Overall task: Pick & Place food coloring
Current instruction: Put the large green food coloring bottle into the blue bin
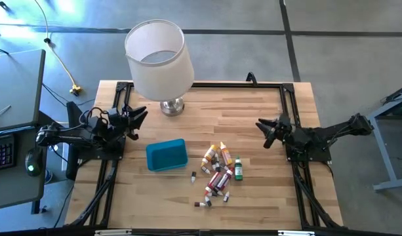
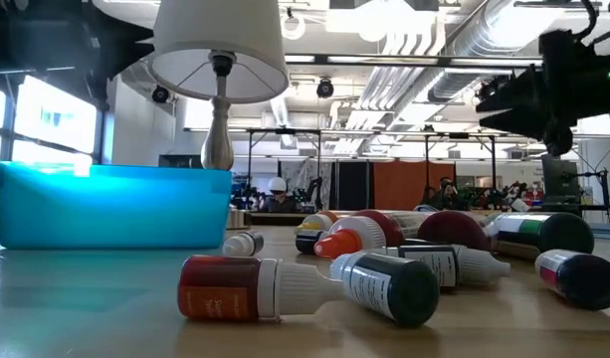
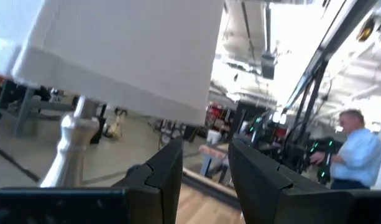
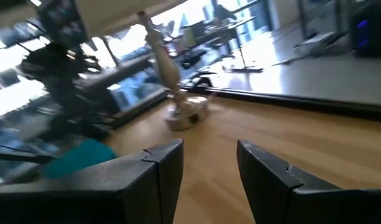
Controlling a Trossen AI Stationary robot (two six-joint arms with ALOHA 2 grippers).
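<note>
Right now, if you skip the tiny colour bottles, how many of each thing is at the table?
Lamp: 1
Blue tray: 1
Robot grippers: 2, the left gripper and the right gripper
Total: 4

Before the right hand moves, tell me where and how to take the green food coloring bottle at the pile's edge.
Grip the green food coloring bottle across the middle of its body, coming straight down from above. It lies flat on the table at the pile's right edge, its right flank bare, so one finger likely fits there; the other must slip beside the neighbouring bottles. The right hand, open, waits nearest.
</note>
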